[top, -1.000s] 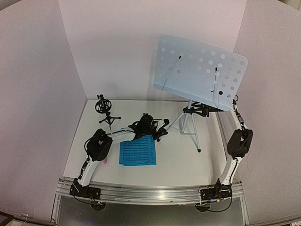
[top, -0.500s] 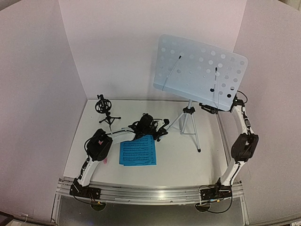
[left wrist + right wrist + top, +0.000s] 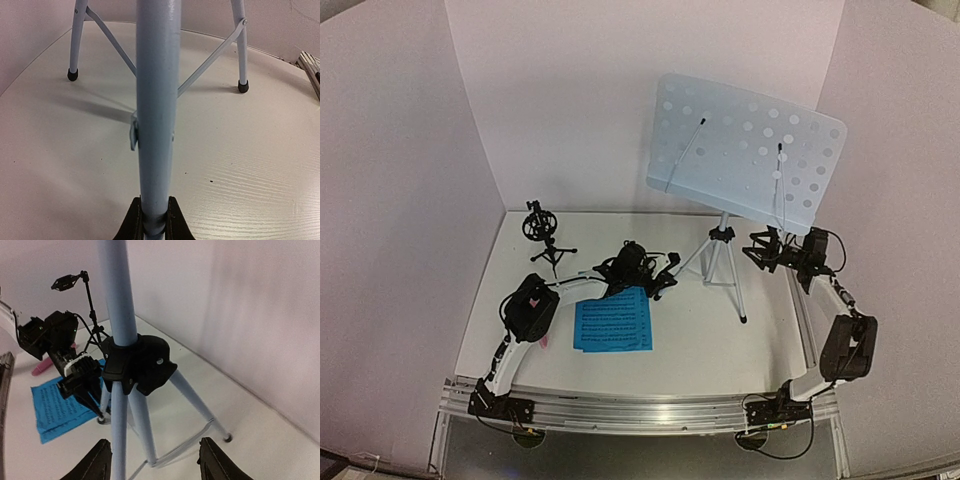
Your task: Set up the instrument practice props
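Observation:
The music stand's pale blue perforated desk [image 3: 745, 150] sits on a tripod [image 3: 720, 262] at the back right. My left gripper [image 3: 660, 281] is shut on one tripod leg [image 3: 155, 100], with both pads [image 3: 134, 222] pressed against it. My right gripper [image 3: 765, 248] hangs open to the right of the pole, below the desk; in its wrist view the black hub [image 3: 137, 362] and legs stand beyond the spread fingers [image 3: 215, 460]. Blue sheet music [image 3: 612, 321] lies flat near the front. The pink microphone [image 3: 542, 342] lies partly hidden by the left arm. The black mic holder [image 3: 542, 232] stands at the back left.
White walls close in the table on the left, back and right. The tripod's other feet [image 3: 73, 75] [image 3: 243, 87] rest on the tabletop. An aluminium rail [image 3: 640, 410] runs along the near edge under both arm bases.
My right gripper has drawn back from under the desk toward the right and a little lower, with its jaws wider. The left arm and the stand have not moved.

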You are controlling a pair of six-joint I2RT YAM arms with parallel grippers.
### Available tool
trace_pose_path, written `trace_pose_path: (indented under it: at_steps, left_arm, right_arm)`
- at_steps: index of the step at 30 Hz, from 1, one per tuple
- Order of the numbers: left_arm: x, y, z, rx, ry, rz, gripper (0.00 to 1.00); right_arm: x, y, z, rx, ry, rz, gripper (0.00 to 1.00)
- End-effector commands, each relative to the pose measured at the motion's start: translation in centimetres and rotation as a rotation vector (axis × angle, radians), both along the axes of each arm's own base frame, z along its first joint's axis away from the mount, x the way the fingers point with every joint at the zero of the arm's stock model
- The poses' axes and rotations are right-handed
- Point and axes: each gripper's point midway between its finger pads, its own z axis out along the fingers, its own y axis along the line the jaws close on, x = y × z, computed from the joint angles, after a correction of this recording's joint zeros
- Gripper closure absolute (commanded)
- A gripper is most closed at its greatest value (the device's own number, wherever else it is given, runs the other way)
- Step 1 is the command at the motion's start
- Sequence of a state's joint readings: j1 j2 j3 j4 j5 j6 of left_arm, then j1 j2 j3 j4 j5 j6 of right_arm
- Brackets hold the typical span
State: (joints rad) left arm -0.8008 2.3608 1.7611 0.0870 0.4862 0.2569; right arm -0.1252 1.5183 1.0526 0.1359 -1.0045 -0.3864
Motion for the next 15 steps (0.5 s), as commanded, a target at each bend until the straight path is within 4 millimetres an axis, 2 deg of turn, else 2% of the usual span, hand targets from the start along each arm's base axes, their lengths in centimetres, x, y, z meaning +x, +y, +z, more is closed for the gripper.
trace_pose_path:
  at_steps: [1, 9, 11, 15]
  left_arm:
    - [1.9, 0.7, -0.1, 0.019, -0.009, 0.086, 1.00]
    - [1.9, 0.7, -0.2, 0.022, -0.003, 0.085, 1.00]
    - [2.0, 0.6, -0.2, 0.024, -0.007, 0.085, 1.00]
    - [2.0, 0.7, -0.4, 0.033, -0.015, 0.084, 1.00]
  right_arm:
    - [-0.1, 0.6, 4.5, -0.204, -0.492, -0.003, 0.42]
    - [1.4, 1.4, 4.3, -0.523, -0.755, -0.094, 0.42]
    - [1.4, 2.5, 4.3, -0.559, -0.793, -0.066, 0.42]
    - [1.9, 2.5, 3.3, -0.642, -0.792, -0.031, 0.42]
